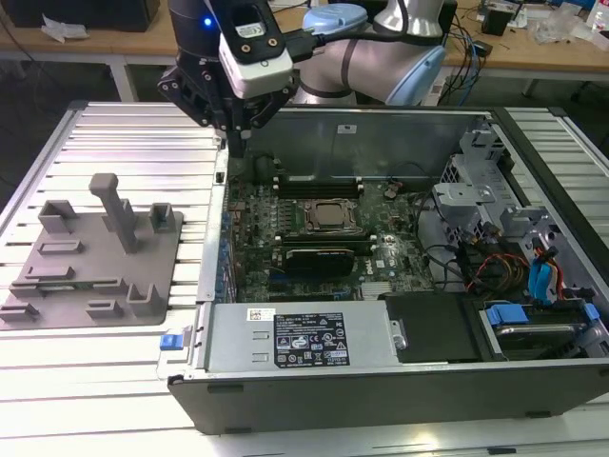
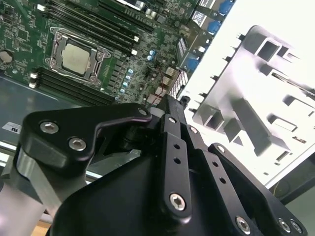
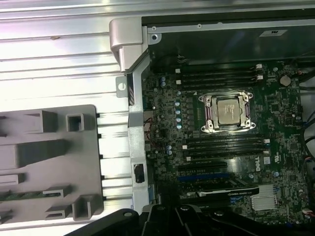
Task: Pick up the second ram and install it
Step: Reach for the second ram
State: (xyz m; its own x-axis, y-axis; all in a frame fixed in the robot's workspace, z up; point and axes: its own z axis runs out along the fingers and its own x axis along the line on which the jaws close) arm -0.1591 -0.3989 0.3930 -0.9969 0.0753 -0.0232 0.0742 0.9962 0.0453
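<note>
Exterior view, left to right:
- Grey fixture (image 1: 95, 257): one, on tabletop (image 1: 124, 143), at 9 o'clock from case.
- Second ram (image 3: 29, 195): one, green, in fixture slot, long axis parallel to motherboard slots (image 3: 221, 145).
- Claw (image 1: 238, 145): one, fingertips together, nothing gripped, above case's 10 o'clock corner.
- Computer case (image 1: 381, 381): one, open.

We see a green motherboard (image 1: 314, 214) with long black slots (image 3: 219, 145) and a silver processor (image 3: 227, 109) in the dark grey case (image 1: 381, 400). At its nine o'clock in the exterior view, a plain grey fixture (image 1: 95, 267) lies on the ribbed silver-white table (image 1: 124, 143). The second ram (image 3: 22, 195) is a thin green strip. The gripper (image 1: 238, 145) is black, the arm (image 1: 400, 57) pale blue and grey.
</note>
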